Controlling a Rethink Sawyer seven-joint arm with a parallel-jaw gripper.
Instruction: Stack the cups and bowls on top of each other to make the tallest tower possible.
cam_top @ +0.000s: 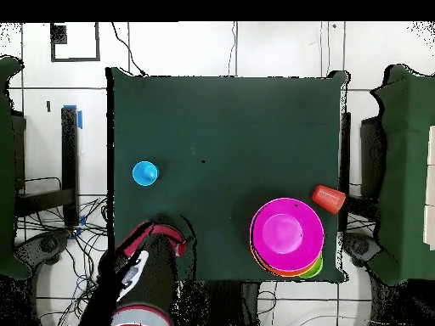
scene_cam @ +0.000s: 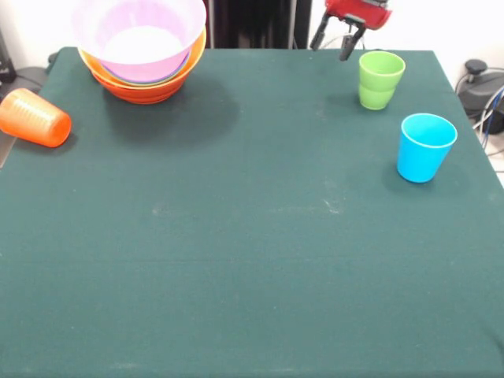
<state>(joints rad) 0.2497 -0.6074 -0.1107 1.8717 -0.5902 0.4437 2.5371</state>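
Observation:
A pile of nested bowls (scene_cam: 142, 55) stands at the far left of the table, the large pink bowl (scene_cam: 138, 31) on top and orange rims (scene_cam: 142, 88) below; it also shows in the overhead view (cam_top: 287, 235). The orange cup (scene_cam: 35, 118) lies on its side at the left edge (cam_top: 329, 199). The lime green cup (scene_cam: 380, 79) and the light blue cup (scene_cam: 425, 147) stand upright at the far right. My gripper (scene_cam: 334, 39) is open and empty, just left of and behind the green cup. The arm hides the green cup in the overhead view.
The dark green table (scene_cam: 252, 260) ends close to the orange cup on the left and close to the blue cup on the right. Cables and a black stand (scene_cam: 476, 87) lie off the table's right side. My arm (cam_top: 144, 267) covers the table's near-base corner.

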